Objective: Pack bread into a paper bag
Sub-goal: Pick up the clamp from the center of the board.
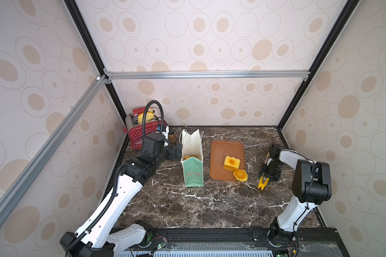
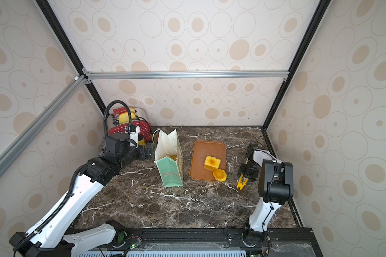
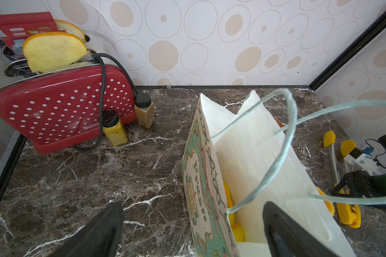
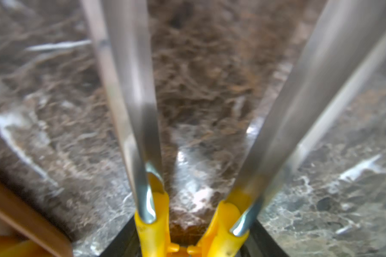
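The mint-green paper bag (image 1: 193,171) (image 2: 171,173) stands open left of the tray, with yellow buns (image 1: 191,156) (image 3: 237,231) at its bottom. A blocky square loaf (image 1: 231,162) (image 2: 212,163) lies on the brown tray (image 1: 223,149). A round tart-like bun (image 1: 240,175) (image 2: 219,175) sits at the tray's near right corner. My left gripper (image 1: 176,152) (image 3: 192,233) is open at the bag's left side; the printed wall (image 3: 201,178) stands between its fingers. My right gripper (image 1: 269,172) (image 4: 187,244) is down on the table right of the tray, shut on the yellow handle end of the metal tongs (image 1: 262,183) (image 4: 152,222).
A red dotted toaster (image 1: 140,133) (image 3: 60,106) with pale slices stands in the back left corner. Two small bottles (image 3: 115,129) (image 3: 144,111) stand in front of it. The bag's string handle (image 3: 285,144) loops above its mouth. Walls close in on three sides.
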You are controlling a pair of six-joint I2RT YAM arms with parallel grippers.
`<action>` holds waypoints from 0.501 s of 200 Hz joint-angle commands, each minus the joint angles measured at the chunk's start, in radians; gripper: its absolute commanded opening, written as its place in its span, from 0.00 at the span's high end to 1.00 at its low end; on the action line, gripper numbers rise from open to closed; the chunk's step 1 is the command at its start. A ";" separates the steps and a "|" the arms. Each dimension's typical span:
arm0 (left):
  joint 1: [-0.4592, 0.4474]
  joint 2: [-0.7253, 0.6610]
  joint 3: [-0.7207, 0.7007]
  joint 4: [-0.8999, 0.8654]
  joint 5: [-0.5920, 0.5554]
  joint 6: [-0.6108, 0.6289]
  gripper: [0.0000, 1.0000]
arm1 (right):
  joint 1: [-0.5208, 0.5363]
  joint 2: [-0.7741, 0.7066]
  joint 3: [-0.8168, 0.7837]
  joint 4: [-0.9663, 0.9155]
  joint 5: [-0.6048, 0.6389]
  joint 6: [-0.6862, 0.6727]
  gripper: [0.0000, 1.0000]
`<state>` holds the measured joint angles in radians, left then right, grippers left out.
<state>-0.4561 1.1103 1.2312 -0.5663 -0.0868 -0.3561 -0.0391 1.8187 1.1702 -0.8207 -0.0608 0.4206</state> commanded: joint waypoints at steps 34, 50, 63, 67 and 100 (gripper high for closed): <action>0.001 0.021 0.065 -0.021 0.018 0.023 0.01 | 0.013 -0.016 0.048 -0.033 -0.003 -0.151 0.21; 0.000 0.027 0.070 -0.022 0.022 0.022 0.01 | 0.024 -0.023 0.041 -0.018 0.023 -0.158 0.19; 0.002 0.030 0.074 -0.024 0.024 0.023 0.01 | 0.038 -0.040 0.025 0.003 0.036 -0.175 0.17; 0.001 0.031 0.074 -0.024 0.025 0.022 0.01 | 0.042 -0.044 0.022 0.007 0.041 -0.179 0.16; 0.000 0.036 0.079 -0.023 0.027 0.016 0.01 | 0.053 -0.038 0.009 0.027 0.062 -0.175 0.08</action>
<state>-0.4561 1.1404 1.2652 -0.5709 -0.0685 -0.3504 0.0040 1.8069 1.1973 -0.8078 -0.0242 0.2611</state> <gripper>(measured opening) 0.990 0.888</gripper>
